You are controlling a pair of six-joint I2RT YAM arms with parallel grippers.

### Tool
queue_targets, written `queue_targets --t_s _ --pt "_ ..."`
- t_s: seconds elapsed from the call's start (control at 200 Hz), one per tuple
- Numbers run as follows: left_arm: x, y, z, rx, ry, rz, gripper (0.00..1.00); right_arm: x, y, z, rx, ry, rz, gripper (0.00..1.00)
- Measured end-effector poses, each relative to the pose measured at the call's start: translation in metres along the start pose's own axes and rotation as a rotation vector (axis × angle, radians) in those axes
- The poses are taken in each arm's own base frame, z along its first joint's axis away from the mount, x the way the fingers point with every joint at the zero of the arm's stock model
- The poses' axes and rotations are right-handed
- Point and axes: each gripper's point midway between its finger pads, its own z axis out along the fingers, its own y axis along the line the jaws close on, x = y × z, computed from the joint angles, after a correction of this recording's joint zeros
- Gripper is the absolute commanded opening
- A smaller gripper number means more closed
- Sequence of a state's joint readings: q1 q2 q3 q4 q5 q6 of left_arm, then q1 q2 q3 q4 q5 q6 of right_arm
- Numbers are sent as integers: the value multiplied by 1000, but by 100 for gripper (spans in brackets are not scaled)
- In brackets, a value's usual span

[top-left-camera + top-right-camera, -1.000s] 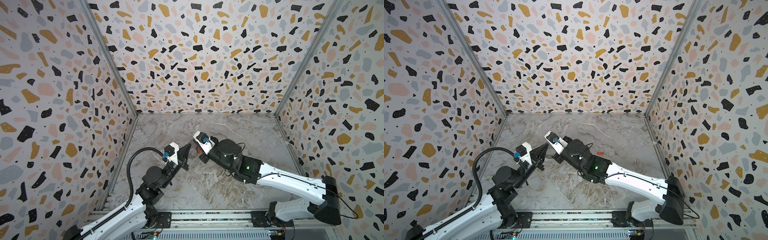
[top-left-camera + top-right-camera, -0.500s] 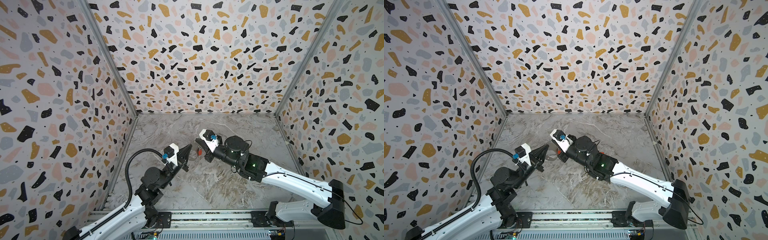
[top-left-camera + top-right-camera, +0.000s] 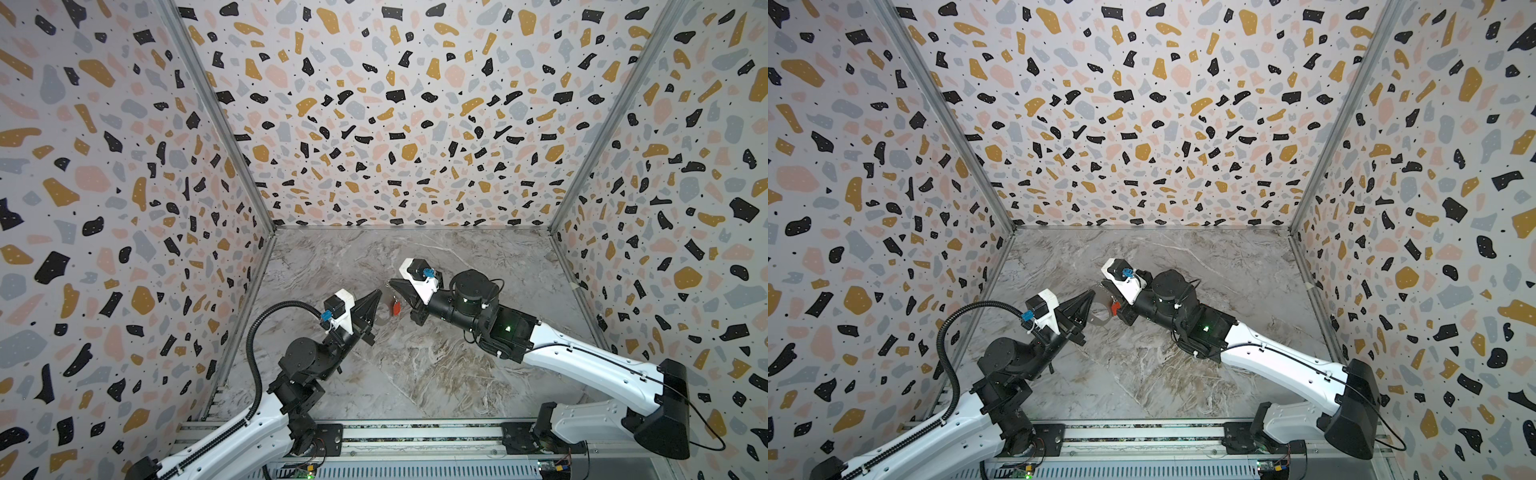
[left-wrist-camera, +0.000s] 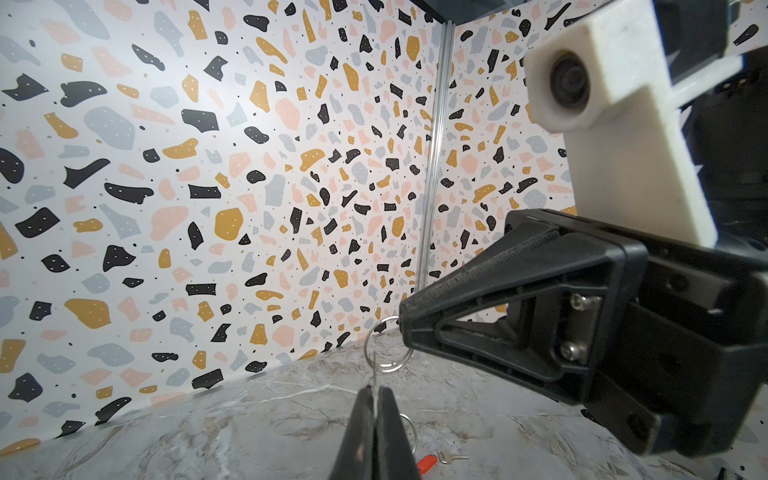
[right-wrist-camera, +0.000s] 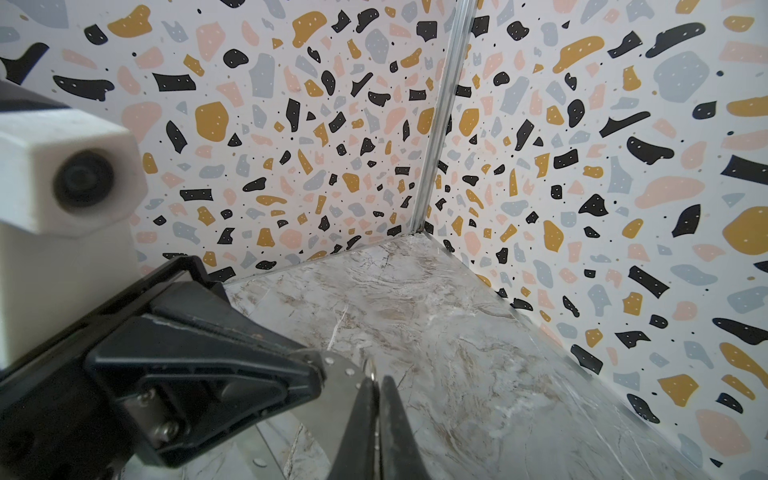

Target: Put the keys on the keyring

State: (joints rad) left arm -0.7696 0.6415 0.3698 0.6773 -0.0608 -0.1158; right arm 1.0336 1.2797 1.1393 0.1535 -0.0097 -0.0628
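Two arms are facing each other mid-table: left gripper (image 4: 376, 390) is clamping the keyring (image 5: 340, 370), right gripper (image 5: 377, 380) is pinching a small wire ring (image 4: 388, 368) at its tip. Loosening early is risking the ring falling beside the red-tagged key (image 4: 432, 460) below.

The keyring (image 5: 343, 376), a flat dull-grey metal plate, is pinched in the left gripper (image 4: 376, 392), clear of the floor. A thin wire ring (image 4: 388, 345) shows at its free end. One small silvery key (image 4: 451, 457) with a red-orange tag (image 3: 396, 308) sits just beside that gripper's tip.
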Motion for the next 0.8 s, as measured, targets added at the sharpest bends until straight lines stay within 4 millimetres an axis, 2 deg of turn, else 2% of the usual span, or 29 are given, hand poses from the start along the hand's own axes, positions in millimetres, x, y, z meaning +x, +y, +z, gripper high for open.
queue_targets --t_s 0.461,0.801 --pt "-4 0 -2 1 -16 -1 0 9 5 7 -38 18 18 16" --pt "-4 0 -2 2 -15 -1 0 5 8 6 -105 -3 23 28"
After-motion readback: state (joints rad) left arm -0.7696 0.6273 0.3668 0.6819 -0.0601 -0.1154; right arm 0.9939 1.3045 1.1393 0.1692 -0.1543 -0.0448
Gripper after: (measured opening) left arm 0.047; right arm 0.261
